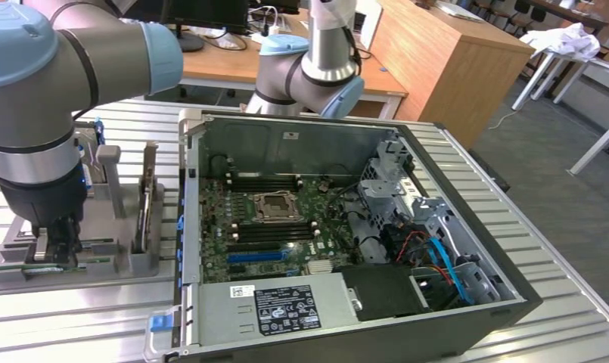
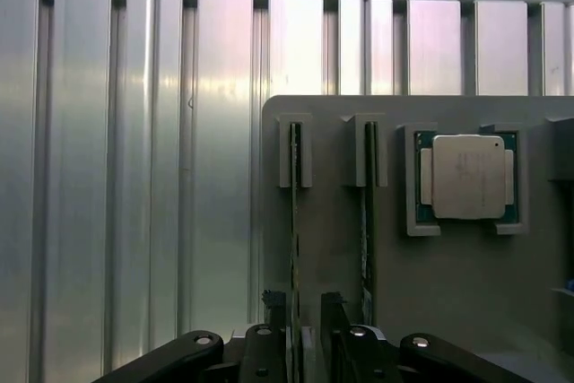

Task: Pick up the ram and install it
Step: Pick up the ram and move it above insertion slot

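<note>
Slatted table (image 2: pixel 117 177); grey holder (image 2: pixel 448 293): two ram sticks (image 2: pixel 294 204), CPU (image 2: pixel 466 177); claw (image 2: pixel 303 307) released astride one.

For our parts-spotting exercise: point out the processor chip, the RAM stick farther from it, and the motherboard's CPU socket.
processor chip (image 2: pixel 468 177), wrist view, centre of its lid.
RAM stick (image 2: pixel 294 221), wrist view, its thin edge.
CPU socket (image 1: pixel 274 206), exterior view, its middle.

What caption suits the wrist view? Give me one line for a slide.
Gripper poised at the gray holder, open fingers straddling one upright RAM stick, a second stick and a CPU alongside.
</note>
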Controlling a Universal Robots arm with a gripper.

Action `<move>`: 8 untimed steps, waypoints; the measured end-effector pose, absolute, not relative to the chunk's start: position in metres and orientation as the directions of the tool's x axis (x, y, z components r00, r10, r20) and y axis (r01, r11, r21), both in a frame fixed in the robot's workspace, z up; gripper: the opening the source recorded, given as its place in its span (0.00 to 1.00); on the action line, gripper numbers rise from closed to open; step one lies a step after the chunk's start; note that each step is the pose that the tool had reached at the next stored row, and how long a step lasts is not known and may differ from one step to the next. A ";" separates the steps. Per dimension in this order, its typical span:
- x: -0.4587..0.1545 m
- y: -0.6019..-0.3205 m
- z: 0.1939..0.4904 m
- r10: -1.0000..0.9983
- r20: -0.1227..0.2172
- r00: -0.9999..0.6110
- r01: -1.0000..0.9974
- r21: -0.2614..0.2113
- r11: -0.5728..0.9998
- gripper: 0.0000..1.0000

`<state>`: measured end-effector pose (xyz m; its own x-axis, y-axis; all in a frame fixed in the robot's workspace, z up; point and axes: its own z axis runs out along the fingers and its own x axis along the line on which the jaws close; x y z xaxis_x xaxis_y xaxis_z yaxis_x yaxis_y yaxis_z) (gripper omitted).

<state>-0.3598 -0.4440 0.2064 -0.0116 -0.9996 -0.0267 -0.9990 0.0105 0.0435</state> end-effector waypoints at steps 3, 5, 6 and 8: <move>-0.360 -0.444 0.205 -1.000 -0.027 -0.012 -0.999 0.043 0.010 0.30; -0.360 -0.444 0.203 -1.000 -0.027 -0.012 -0.999 0.043 0.010 0.30; -0.360 -0.444 0.203 -1.000 -0.027 -0.012 -0.999 0.043 0.010 0.30; -0.360 -0.444 0.202 -1.000 -0.027 -0.012 -0.999 0.043 0.010 0.30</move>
